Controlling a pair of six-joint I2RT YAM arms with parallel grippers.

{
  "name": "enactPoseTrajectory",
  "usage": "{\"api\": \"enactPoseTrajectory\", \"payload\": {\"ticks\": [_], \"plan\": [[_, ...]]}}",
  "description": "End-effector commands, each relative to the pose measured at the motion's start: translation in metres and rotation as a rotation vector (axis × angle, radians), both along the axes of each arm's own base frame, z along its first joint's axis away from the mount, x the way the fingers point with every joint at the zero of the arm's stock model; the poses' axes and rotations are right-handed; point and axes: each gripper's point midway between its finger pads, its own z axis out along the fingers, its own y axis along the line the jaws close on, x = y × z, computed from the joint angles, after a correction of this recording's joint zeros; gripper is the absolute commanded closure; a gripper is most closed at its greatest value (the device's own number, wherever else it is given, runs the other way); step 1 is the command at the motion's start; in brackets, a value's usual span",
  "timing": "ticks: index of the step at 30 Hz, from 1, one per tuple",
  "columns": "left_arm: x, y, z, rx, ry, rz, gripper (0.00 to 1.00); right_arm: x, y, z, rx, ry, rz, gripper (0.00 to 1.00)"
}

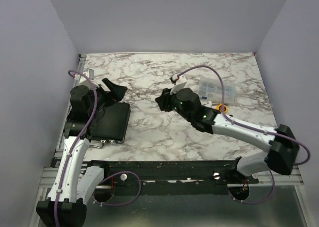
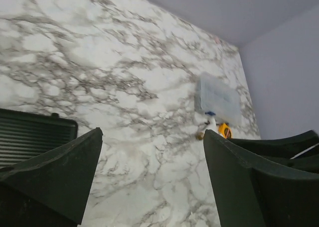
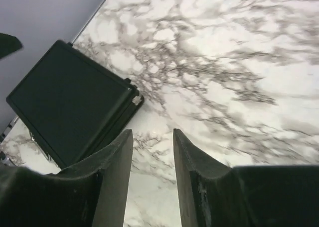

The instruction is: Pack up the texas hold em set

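Observation:
The texas hold em set shows as a black rectangular case (image 1: 112, 122), lid closed, lying flat near the table's left edge. My left gripper (image 1: 112, 89) hangs over the case's far end with its jaws wide open and empty. In the left wrist view the left gripper (image 2: 152, 132) frames bare marble, with the case (image 2: 35, 132) at the lower left. My right gripper (image 1: 162, 100) is over the middle of the table, right of the case and apart from it. In the right wrist view the right gripper (image 3: 152, 132) stands open a little with nothing between its fingers, and the case (image 3: 70, 102) lies to the left.
A clear plastic compartment box (image 1: 215, 90) lies at the back right, with an orange ring (image 1: 223, 107) just in front of it by the right arm. Both also show in the left wrist view: the box (image 2: 217, 100), the ring (image 2: 225, 131). Walls enclose the marble table (image 1: 149, 132).

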Motion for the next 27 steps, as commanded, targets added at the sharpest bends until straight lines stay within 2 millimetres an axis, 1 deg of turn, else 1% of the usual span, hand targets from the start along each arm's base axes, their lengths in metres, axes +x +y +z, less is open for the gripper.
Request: {"api": "enactPoseTrajectory", "payload": {"ticks": [1,3,6,10,11,12,13,15,16,19,22,23,27], "plan": [[-0.016,-0.055,0.022,0.035,-0.124,-0.283,0.18,-0.012,-0.106,0.001,-0.167,-0.011,-0.331,0.54],[-0.025,-0.060,0.034,0.058,-0.173,-0.313,0.18,-0.021,-0.143,0.021,-0.152,-0.022,-0.435,0.46],[-0.040,-0.061,0.055,0.092,-0.240,-0.341,0.18,-0.038,-0.194,0.059,-0.079,-0.034,-0.579,0.33],[-0.060,-0.050,0.088,0.165,-0.340,-0.314,0.18,-0.058,-0.247,0.111,0.011,-0.089,-0.683,0.25],[-0.066,-0.046,0.098,0.183,-0.370,-0.301,0.17,-0.062,-0.257,0.123,0.032,-0.102,-0.699,0.22],[-0.071,-0.042,0.108,0.195,-0.403,-0.280,0.17,-0.066,-0.265,0.134,0.034,-0.120,-0.700,0.15],[-0.077,-0.038,0.116,0.205,-0.430,-0.260,0.16,-0.070,-0.271,0.144,0.035,-0.143,-0.691,0.02],[-0.084,-0.028,0.132,0.211,-0.480,-0.199,0.14,-0.075,-0.275,0.162,0.039,-0.179,-0.649,0.00],[-0.087,-0.026,0.139,0.206,-0.505,-0.182,0.13,-0.078,-0.273,0.169,0.041,-0.192,-0.618,0.00],[-0.095,-0.024,0.153,0.185,-0.567,-0.164,0.11,-0.080,-0.277,0.181,0.061,-0.207,-0.616,0.00],[-0.098,-0.025,0.158,0.167,-0.586,-0.171,0.11,-0.078,-0.280,0.182,0.085,-0.217,-0.650,0.00],[-0.097,-0.025,0.158,0.164,-0.584,-0.170,0.11,-0.077,-0.278,0.177,0.080,-0.214,-0.644,0.00],[-0.092,-0.029,0.153,0.160,-0.562,-0.186,0.11,-0.069,-0.267,0.167,0.031,-0.210,-0.639,0.00]]}}
